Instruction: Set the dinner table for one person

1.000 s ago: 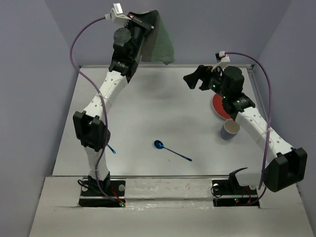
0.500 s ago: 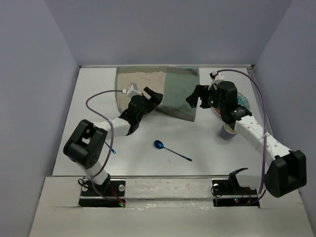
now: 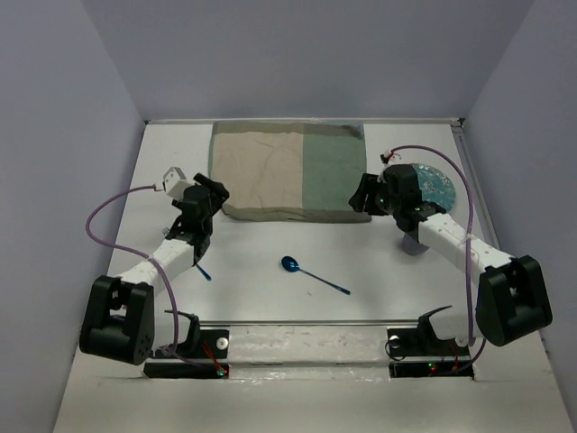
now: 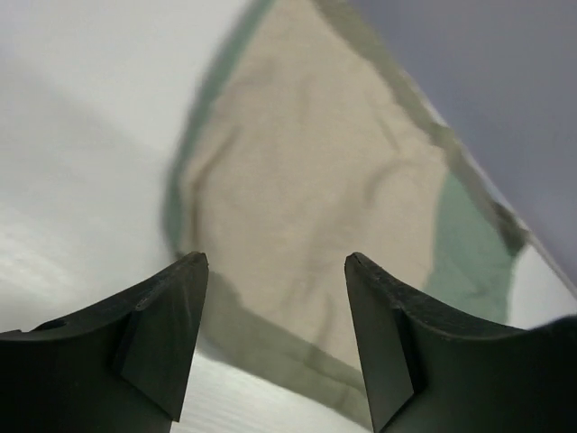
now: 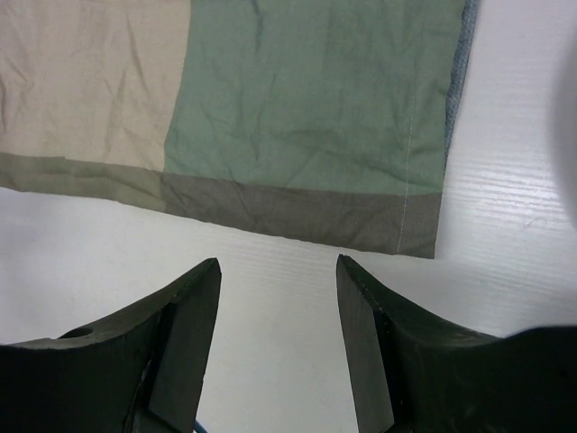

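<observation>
The tan-and-green placemat (image 3: 288, 171) lies flat at the back middle of the white dinner table (image 3: 261, 244). My left gripper (image 3: 213, 192) hovers open at the mat's front left corner; in the left wrist view the gripper (image 4: 276, 259) has nothing between its fingers and looks over the tan half of the placemat (image 4: 306, 180). My right gripper (image 3: 361, 193) is open just off the front right corner. In the right wrist view this gripper (image 5: 278, 262) is over bare table, just short of the placemat's green half (image 5: 306, 108).
A blue spoon (image 3: 311, 273) lies on the table in front of the mat. Another blue utensil (image 3: 202, 270) pokes out beside the left arm. A round patterned plate (image 3: 437, 185) sits at the right, and a cup (image 3: 412, 244) is mostly hidden under the right arm.
The placemat, held up at the back by the left gripper a second ago, now lies spread flat. Both grippers have come off it and sit low at its front corners.
</observation>
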Controlling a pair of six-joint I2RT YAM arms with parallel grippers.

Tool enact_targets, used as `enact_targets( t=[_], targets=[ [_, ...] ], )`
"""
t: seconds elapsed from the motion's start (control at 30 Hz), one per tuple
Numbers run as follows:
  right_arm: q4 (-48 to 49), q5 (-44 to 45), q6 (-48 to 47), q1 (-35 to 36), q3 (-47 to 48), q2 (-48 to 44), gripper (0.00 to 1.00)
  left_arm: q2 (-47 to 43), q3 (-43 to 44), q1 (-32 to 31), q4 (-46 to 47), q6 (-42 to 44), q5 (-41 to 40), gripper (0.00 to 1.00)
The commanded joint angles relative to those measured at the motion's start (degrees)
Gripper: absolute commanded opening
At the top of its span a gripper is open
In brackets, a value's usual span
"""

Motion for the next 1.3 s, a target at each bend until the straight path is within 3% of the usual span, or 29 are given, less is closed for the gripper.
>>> enact_targets(
  t=[0.0, 0.23, 0.27, 0.33, 0.4, 0.5, 0.73, 1.03, 1.13, 1.17, 1.27],
  targets=[
    [4.92, 0.02, 0.53, -0.24, -1.66, -2.7, 0.59, 1.82, -3.73, 2.8, -2.92, -3.81, 0.69, 0.71],
    [7.74, -5.0, 0.53, -0.24, -3.86, -3.4, 0.59, 13.15, -1.72, 9.92, 2.44, -11.38, 8.16, 0.68],
    [8.0, -5.35, 0.71, -0.24, -4.3, -3.58, 0.59, 13.96, -1.36, 10.01, 3.14, -12.78, 7.91, 0.48],
    [8.35, -5.97, 0.97, -0.24, -4.56, -3.67, 0.59, 16.58, 0.13, 10.54, 3.32, -14.1, 8.08, 0.28],
    [8.79, -6.32, 1.06, -0.24, -4.74, -3.93, 0.59, 18.61, 1.36, 10.71, 3.23, -14.29, 8.69, 0.23],
    [8.88, -6.41, 1.23, -0.24, -4.56, -4.45, 0.6, 22.48, 4.78, 10.71, 2.36, -13.06, 10.54, 0.24],
    [10.2, -6.94, 2.2, -0.24, -4.48, -4.81, 0.6, 26.53, 11.12, 10.63, -2.47, -8.05, 11.95, 0.43],
    [11.52, -7.11, 3.17, -0.24, -5.35, -4.64, 0.6, 29.35, 15.61, 8.26, -4.85, -4.27, 10.81, 0.47],
    [11.95, -7.11, 3.52, -0.24, -6.14, -4.2, 0.6, 29.26, 14.56, 8.16, -1.89, -4.61, 11.24, 0.15],
    [12.04, -7.11, 3.43, -0.24, -6.32, -4.28, 0.6, 29.08, 14.03, 8.25, -0.39, -5.05, 11.51, 0.0],
    [12.05, -7.02, 3.43, -0.24, -6.76, -4.89, 0.6, 27.51, 13.59, 8.43, 1.47, -5.32, 11.69, 0.0]
  ],
)
